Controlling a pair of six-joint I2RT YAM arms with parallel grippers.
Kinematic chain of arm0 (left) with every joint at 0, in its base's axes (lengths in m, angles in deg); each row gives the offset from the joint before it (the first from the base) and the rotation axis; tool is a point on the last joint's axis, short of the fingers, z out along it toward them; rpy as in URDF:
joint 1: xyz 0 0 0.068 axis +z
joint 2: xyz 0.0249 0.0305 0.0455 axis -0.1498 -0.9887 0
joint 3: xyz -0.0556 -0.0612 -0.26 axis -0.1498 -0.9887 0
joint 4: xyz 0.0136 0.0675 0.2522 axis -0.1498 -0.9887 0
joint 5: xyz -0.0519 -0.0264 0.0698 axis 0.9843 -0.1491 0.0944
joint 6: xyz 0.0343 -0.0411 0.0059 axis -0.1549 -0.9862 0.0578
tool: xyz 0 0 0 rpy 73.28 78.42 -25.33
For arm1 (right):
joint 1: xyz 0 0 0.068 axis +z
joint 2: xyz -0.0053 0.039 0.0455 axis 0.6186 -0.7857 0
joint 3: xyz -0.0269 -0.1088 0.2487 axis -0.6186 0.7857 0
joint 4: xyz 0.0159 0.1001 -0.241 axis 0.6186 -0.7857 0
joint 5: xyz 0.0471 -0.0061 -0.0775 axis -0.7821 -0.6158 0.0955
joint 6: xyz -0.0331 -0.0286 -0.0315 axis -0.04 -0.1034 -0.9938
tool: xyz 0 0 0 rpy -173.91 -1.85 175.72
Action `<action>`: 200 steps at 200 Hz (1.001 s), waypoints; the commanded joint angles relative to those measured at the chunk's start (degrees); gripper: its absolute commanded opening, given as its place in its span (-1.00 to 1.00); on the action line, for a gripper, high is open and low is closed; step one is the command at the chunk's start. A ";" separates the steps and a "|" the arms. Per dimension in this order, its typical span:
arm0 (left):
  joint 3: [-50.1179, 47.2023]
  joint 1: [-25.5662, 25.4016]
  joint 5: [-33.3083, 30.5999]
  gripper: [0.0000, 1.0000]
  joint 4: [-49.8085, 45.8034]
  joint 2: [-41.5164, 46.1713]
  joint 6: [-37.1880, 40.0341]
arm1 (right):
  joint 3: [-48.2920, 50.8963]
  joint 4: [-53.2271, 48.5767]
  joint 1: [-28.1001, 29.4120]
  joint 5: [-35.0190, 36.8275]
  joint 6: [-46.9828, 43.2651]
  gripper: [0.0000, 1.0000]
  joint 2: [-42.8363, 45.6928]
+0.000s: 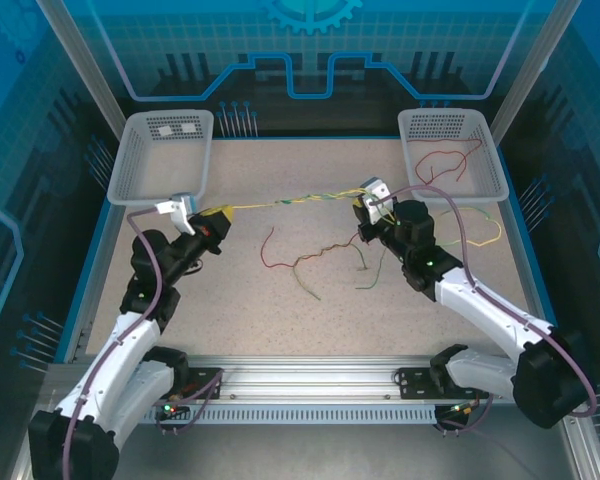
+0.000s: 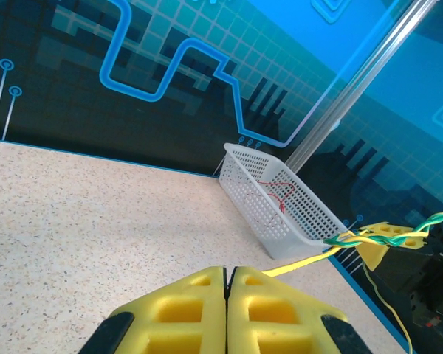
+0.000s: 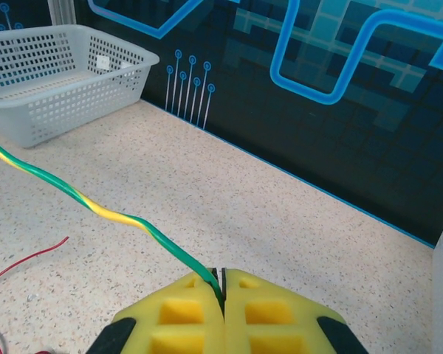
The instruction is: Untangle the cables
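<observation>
Pinching the twisted yellow-green cable [image 1: 290, 200] at both ends from the side, with left gripper [image 1: 218, 214] and right gripper [image 1: 364, 205], beyond a loose red cable [image 1: 292, 262] on the table [image 1: 230, 310]. From left wrist, clamped on its yellow strand, twist ahead beside a basket [image 2: 303, 221]. From right wrist, closed tight on the green-yellow strand. Risks cinching the twist, or slipping the pads, if pulled straight apart.

Speckled beige desk [image 1: 230, 320] with blue trim, enclosed by blue panels [image 1: 310, 40] printed with circuit lines at 9, 12 and 3 o'clock. Aluminium posts [image 1: 83, 70] rise at 11 and 1 o'clock. A metal rail [image 1: 310, 378] spans 6 o'clock.
</observation>
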 commanded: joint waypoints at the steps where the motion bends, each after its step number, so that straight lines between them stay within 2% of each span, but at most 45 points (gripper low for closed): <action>1: 0.28 9.49 -17.40 -1.00 3.61 0.58 -2.02 | 0.43 -5.13 -9.60 19.23 3.17 -1.00 3.88; 15: 0.60 9.33 -10.99 -1.00 6.49 -0.13 -1.92 | 0.39 -5.27 -8.99 13.46 4.09 -1.00 5.39; 24: 0.33 8.34 -7.31 -1.00 9.54 -0.79 -1.90 | 0.24 -5.48 -8.96 5.00 4.43 -1.00 6.20; 33: 1.31 5.91 -6.29 -1.00 8.99 -1.55 -0.93 | -0.66 -6.58 -8.56 -4.49 4.54 -1.00 6.19; 41: 3.40 2.49 -5.63 -1.00 6.11 -2.42 1.84 | -2.21 -7.94 -6.97 -8.52 5.06 -1.00 5.45; 57: 6.18 -5.51 -6.39 -1.00 2.95 -3.88 7.36 | -6.00 -10.82 -2.50 -10.37 5.31 -1.00 3.20; 76: 3.54 -11.03 -4.66 -1.00 12.66 -5.04 6.77 | -11.26 -14.13 0.70 -13.45 8.09 -1.00 -0.51; 93: 3.88 -12.71 -3.16 -1.00 14.95 -8.00 5.14 | -14.52 -15.07 1.57 -22.14 10.99 -1.00 -3.60; 115: 4.93 -14.11 -0.89 -1.00 15.49 -11.62 5.10 | -16.07 -14.25 5.05 -26.57 9.41 -1.00 -5.74; 128: 4.89 -15.25 0.33 -1.00 16.36 -12.71 6.16 | -16.23 -13.54 6.14 -26.64 9.50 -1.00 -6.19; 138: 4.89 -16.00 1.33 -1.00 16.21 -12.73 7.10 | -16.31 -12.89 4.98 -29.04 11.87 -1.00 -6.29; 164: 4.98 -16.91 3.15 -1.00 14.54 -12.66 8.15 | -14.55 -5.98 0.69 -40.78 20.95 -1.00 -6.56; 177: 4.14 -17.20 6.17 -1.00 17.03 -12.71 7.31 | -16.29 -9.39 0.83 -39.29 21.59 -1.00 -7.44; 188: 3.48 -17.99 7.78 -1.00 19.28 -12.68 7.53 | -18.05 -13.69 1.01 -34.69 21.40 -1.00 -8.02; 200: 4.14 -18.65 7.53 -1.00 16.86 -12.66 9.38 | -18.32 -14.72 0.24 -33.90 22.09 -1.00 -8.01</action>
